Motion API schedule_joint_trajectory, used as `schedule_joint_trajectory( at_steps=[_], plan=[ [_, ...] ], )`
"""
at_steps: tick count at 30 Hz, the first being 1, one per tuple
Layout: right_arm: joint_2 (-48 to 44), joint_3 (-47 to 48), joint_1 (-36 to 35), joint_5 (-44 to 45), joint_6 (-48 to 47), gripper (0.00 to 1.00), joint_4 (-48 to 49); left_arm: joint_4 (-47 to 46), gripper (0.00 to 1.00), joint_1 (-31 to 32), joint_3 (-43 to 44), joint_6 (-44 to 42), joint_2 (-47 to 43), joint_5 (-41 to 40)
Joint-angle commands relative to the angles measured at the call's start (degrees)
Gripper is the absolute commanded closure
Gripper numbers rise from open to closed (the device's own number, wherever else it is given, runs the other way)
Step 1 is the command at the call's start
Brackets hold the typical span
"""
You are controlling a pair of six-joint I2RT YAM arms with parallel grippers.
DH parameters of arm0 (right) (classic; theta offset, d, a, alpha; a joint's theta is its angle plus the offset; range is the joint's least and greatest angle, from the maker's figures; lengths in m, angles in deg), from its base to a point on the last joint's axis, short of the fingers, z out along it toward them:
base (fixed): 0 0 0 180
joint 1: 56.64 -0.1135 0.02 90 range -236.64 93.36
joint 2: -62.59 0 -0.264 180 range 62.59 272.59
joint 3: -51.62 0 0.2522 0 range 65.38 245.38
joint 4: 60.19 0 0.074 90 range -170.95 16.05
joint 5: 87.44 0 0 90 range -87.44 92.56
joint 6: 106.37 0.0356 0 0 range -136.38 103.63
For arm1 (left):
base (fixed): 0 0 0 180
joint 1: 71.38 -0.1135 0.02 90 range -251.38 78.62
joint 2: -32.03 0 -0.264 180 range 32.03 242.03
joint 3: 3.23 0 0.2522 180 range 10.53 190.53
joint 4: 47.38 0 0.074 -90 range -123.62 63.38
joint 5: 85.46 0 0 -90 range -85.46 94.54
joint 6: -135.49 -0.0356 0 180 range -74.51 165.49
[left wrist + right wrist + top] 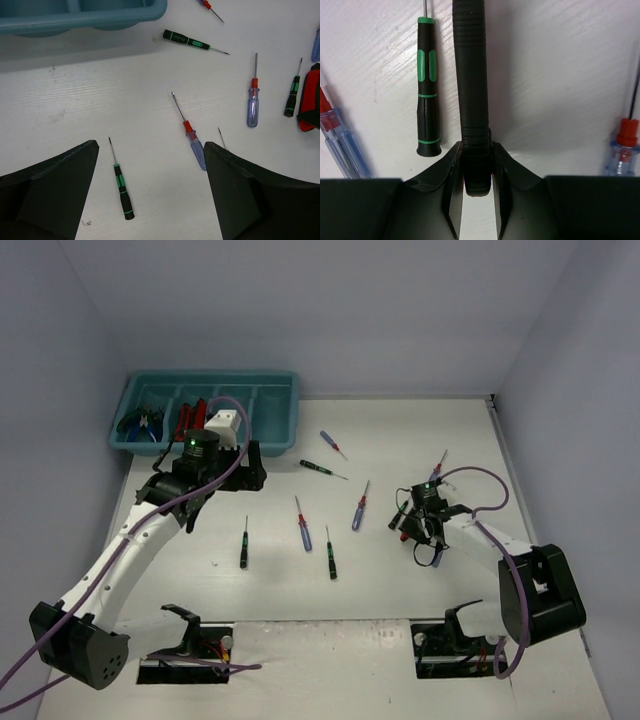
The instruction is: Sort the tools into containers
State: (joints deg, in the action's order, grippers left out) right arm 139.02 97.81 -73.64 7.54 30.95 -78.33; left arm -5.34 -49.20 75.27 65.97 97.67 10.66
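The right claw (476, 152) is clenching a black ribbed tool (470, 75) beside a green-banded screwdriver (428, 90), while the left claw (150, 150) is hanging released (tray (100, 16) rim nearby) over a stretch of tabletop (75, 100) with screwdrivers.

Left wrist view: teal tray (100, 17) cropped by top edge, compartments not readable. Red-and-black utility knife (310, 102) cropped at right edge. Thin tip (220, 136) running behind a finger (250, 195) of left gripper (150, 144), handle hidden.

Right wrist view: black ribbed handle (470, 75) pinched in right gripper (477, 155), far end cropped at top, tool type unclear. Blue screwdriver (342, 145) and second blue screwdriver (621, 150) half hidden behind gripper body.

Top view: tray contents partly behind left arm (140, 530), too small to sort out.
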Motion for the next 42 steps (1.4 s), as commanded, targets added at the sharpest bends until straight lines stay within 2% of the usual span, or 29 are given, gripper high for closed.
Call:
schedule_joint_trajectory(
  at_steps=[1,4,8,12,19,26,35,37,39,40,42],
  plan=[
    [-2.2,0.44,-1.27,3.37,-0.56,0.93,-1.15,-1.92,0.15,0.6,0.73,1.76,-2.53,0.64],
    [-5.43,1.32,-3.99,3.96,-1.02,1.0,-1.27,-2.17,0.15,1.31,1.08,2.61,-2.93,2.11],
    [-11.49,5.77,-10.33,5.35,-5.19,1.0,-1.22,-3.21,0.15,3.73,1.6,5.46,-3.15,6.0],
    [-16.07,11.06,-14.24,3.92,-15.33,1.0,-0.57,-6.84,0.15,6.47,1.44,10.0,-3.32,8.94],
    [-20.82,16.1,-20.31,-12.18,-25.94,1.0,8.64,-20.2,0.15,12.14,2.38,18.0,-1.17,10.9],
    [-19.33,19.97,-25.42,-15.1,-28.07,0.98,12.3,-29.66,0.15,18.48,4.35,22.79,3.61,6.14],
    [-18.25,20.85,-26.05,-15.61,-27.4,0.94,14.71,-32.42,0.16,23.13,4.39,24.03,6.23,-1.41],
    [-18.04,20.74,-25.99,-15.72,-27.27,0.93,15.26,-32.42,0.2,23.29,4.37,24.45,6.78,-1.78],
    [-17.85,20.74,-26.04,-15.79,-27.16,0.93,15.69,-32.49,0.29,23.46,4.51,24.58,7.26,-2.18],
    [-17.74,20.74,-25.99,-15.79,-27.05,0.93,15.85,-32.49,0.34,23.51,4.51,24.53,7.37,-2.44],
    [-17.46,20.57,-26.05,-15.71,-26.94,0.91,16.22,-32.49,0.5,23.53,4.51,24.19,7.24,-3.58]
  ],
)
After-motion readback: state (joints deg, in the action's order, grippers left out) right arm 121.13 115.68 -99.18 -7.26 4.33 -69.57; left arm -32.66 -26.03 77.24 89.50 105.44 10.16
